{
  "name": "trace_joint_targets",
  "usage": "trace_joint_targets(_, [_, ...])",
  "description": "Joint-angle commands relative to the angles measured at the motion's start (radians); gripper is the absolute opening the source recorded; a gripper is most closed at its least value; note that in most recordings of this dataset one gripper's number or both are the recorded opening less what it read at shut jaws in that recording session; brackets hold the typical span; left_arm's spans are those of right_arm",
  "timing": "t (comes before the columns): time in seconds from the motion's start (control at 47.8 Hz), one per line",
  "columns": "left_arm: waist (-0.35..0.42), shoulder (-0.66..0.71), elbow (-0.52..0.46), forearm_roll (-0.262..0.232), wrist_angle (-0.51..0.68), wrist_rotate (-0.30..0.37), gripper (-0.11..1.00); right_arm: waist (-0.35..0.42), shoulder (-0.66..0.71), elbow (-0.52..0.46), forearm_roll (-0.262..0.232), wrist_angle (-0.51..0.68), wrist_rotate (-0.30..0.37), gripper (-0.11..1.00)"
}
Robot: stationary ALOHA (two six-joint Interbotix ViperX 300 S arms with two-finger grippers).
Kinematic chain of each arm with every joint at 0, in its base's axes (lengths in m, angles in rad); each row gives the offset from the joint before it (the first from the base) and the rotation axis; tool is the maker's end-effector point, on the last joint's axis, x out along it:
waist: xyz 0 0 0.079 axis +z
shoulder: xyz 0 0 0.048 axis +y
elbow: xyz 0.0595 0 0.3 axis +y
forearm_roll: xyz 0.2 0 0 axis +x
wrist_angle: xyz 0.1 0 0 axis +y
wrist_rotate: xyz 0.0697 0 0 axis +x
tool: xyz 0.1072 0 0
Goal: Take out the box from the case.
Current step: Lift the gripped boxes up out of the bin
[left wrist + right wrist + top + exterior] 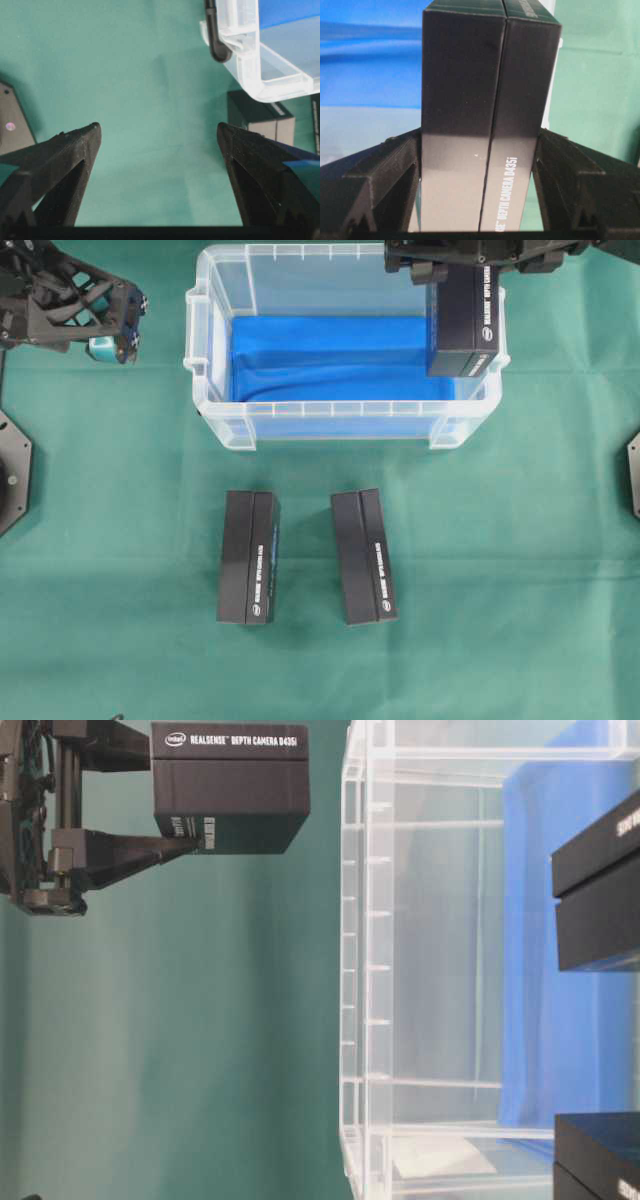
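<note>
The case (345, 412) is a clear plastic bin with a blue lining (330, 355), standing at the back middle of the green cloth. My right gripper (463, 280) is shut on a black box (465, 325) and holds it lifted over the case's right end. In the right wrist view the box (485, 100) fills the gap between the right gripper's (477, 145) fingers. In the table-level view the box (230, 795) hangs apart from the case (420, 970). My left gripper (110, 335) stands open and empty left of the case, over bare cloth (157, 135).
Two more black boxes (249, 556) (364, 556) lie side by side on the cloth in front of the case. The left wrist view shows the case's corner (270, 75) and two boxes (260, 117) beyond it, the second cut off by the right edge. Dark mounts sit at the table's left (10, 470) and right edges.
</note>
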Motion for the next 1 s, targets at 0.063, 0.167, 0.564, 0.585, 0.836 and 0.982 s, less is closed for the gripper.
trace_joint_targets(0.063, [-0.003, -0.015, -0.009, 0.000, 0.002, 0.000, 0.99, 0.002, -0.037, -0.026, -0.006, 0.000, -0.003, 0.66])
trace_joint_targets(0.167, [-0.003, -0.015, -0.009, 0.000, 0.002, 0.000, 0.99, 0.002, -0.037, -0.026, -0.005, 0.000, -0.003, 0.66])
trace_joint_targets(0.564, [-0.002, -0.017, -0.009, 0.000, 0.002, 0.002, 0.99, 0.002, -0.037, -0.026, -0.006, 0.002, -0.003, 0.66])
trace_joint_targets(0.585, [-0.003, -0.017, -0.009, 0.000, 0.002, 0.002, 0.99, 0.002, -0.037, -0.026, -0.006, 0.000, -0.003, 0.66])
trace_joint_targets(0.836, [-0.002, -0.020, -0.005, 0.000, 0.015, 0.002, 0.99, 0.048, -0.037, -0.026, -0.005, 0.009, 0.006, 0.66])
trace_joint_targets(0.982, [-0.002, -0.028, 0.005, 0.000, 0.015, 0.000, 0.99, 0.101, -0.038, -0.026, -0.006, 0.043, 0.028, 0.66])
